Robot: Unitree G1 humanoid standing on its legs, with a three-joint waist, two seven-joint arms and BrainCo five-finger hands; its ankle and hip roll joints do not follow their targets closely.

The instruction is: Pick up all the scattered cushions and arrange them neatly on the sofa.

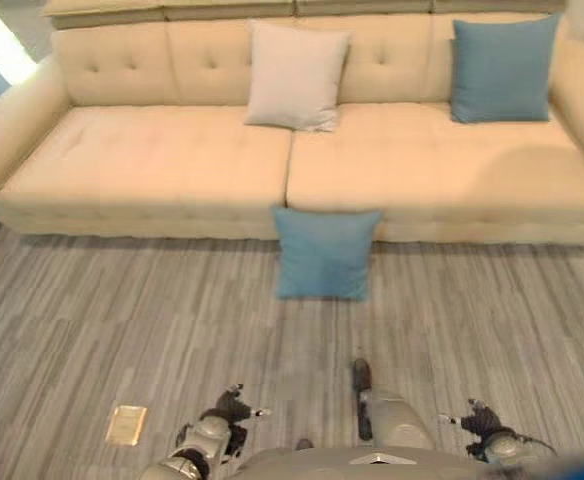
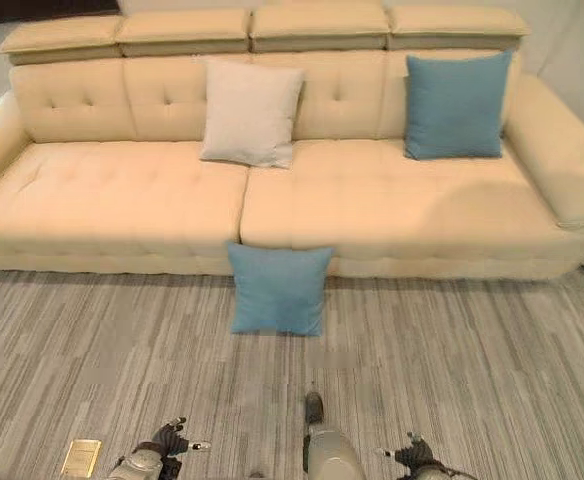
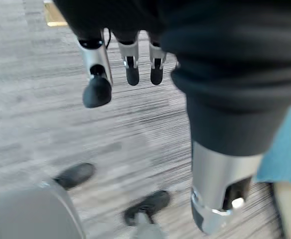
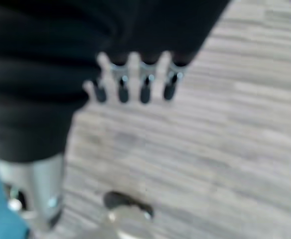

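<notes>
At the left, a small flat yellow-brown plate (image 1: 126,424) lies on the grey striped floor (image 1: 92,320). Near it, low in the head views, the left hand (image 1: 230,405) hangs with its fingers (image 3: 96,74) loosely straight and holds nothing. On the long cream leather sofa (image 1: 152,165), a square off-white cushion (image 1: 294,76) leans upright against the backrest near the middle. Below it, a square blue fabric cushion (image 1: 324,253) stands on the floor and leans against the front of the sofa. A second blue cushion (image 1: 502,68) leans on the backrest at the right end. The right hand (image 1: 478,417) hangs low, fingers (image 4: 144,84) straight and empty.
</notes>
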